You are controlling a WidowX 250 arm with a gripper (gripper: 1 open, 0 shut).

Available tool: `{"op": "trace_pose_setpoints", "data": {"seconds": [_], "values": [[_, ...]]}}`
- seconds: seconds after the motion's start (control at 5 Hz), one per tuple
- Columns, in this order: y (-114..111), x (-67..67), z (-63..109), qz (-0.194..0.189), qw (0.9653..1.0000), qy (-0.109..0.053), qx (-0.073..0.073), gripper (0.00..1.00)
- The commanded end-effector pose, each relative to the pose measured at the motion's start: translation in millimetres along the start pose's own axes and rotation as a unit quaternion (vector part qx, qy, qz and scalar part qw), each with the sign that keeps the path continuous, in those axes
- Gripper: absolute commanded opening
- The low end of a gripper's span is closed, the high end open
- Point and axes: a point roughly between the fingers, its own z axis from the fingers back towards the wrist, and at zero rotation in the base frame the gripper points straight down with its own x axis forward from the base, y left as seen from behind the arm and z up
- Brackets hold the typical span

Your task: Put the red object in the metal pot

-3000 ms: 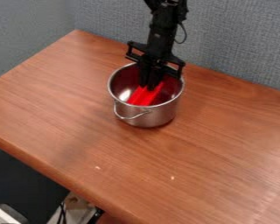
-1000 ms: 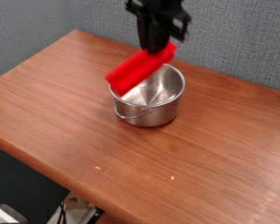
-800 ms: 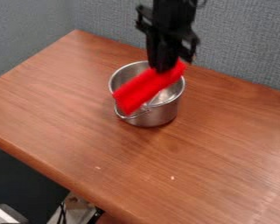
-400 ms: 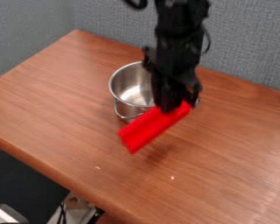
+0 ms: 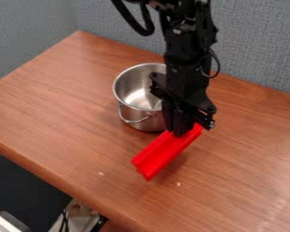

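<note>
The red object (image 5: 165, 153) is a bright red bar, held at its upper end by my gripper (image 5: 188, 130), which is shut on it and points straight down. The bar slants down to the left, its lower end close to or touching the wooden table (image 5: 62, 100). It is outside the metal pot (image 5: 140, 97), in front of it and to its right. The shiny pot stands upright behind the gripper; its inside shows only bare metal. My arm hides the pot's right rim.
The table's front edge runs diagonally from the left to the bottom right, with a drop to the floor beyond it. A grey wall stands behind the table.
The gripper carried the red bar from inside the pot, out over its rim, then down and toward the front right. The bar now hangs low beside the pot near the tabletop.
</note>
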Motion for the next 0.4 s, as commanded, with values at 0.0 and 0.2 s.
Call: {"op": "trace_pose_setpoints", "data": {"seconds": [0.0,0.2], "values": [[22,11.2,6.7,-0.014,0.9994,-0.029,0.010,0.00],[50,17.0,0.3,-0.023,0.9990,-0.035,0.018,0.00]]}}
